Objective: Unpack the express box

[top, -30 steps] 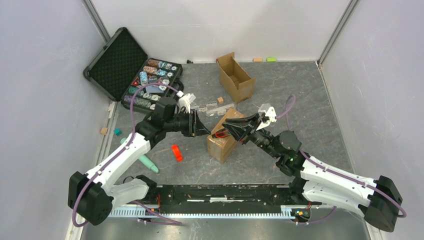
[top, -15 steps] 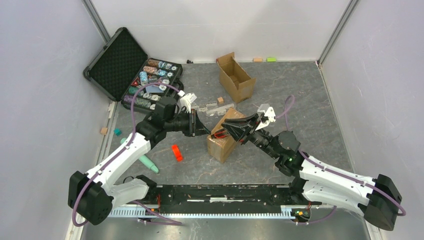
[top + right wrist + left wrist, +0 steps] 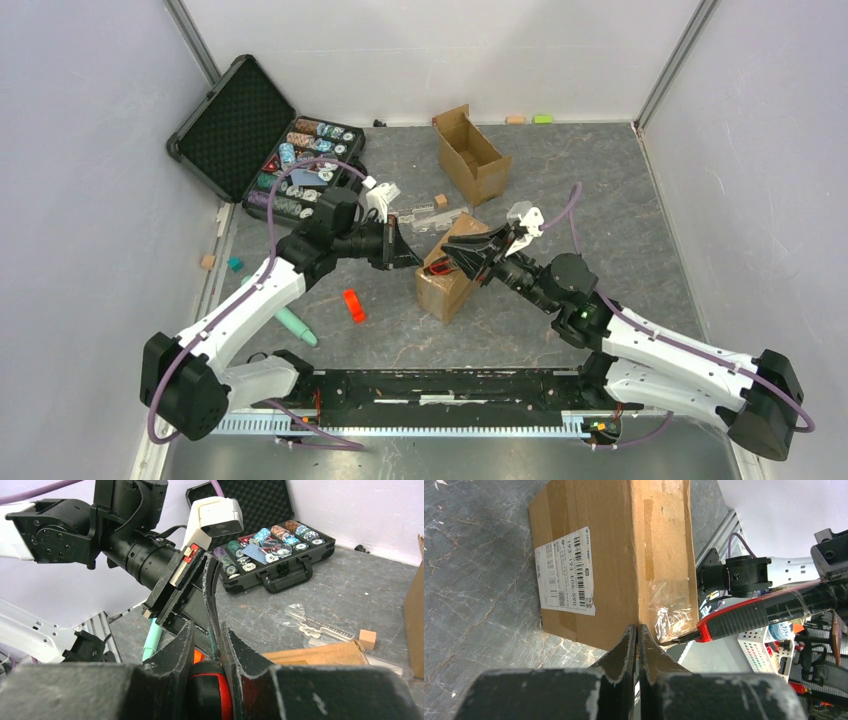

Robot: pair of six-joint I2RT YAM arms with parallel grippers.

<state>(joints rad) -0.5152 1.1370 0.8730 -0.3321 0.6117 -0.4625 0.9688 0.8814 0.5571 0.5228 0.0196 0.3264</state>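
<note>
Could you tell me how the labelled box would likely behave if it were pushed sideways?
The box lies low and lengthwise, so it would probably slide rather than tip. Its flat, uncrushed cardboard looks stiff. The glossy tape may be slippery to grip.

The express box (image 3: 445, 290) is crowded at its near-left end: the left gripper (image 3: 413, 262), jaws pressed together, sits at its corner, and the right gripper (image 3: 455, 262), clamped on a red-and-black cutter (image 3: 744, 620), lies over its top. Just behind lie a clear plastic packet (image 3: 425, 215) and a wooden block (image 3: 440, 201), then an open cardboard box (image 3: 472, 155). Bare table (image 3: 600, 200) lies to the right of the express box and in front of it; a red piece (image 3: 353, 305) lies to the left.
</note>
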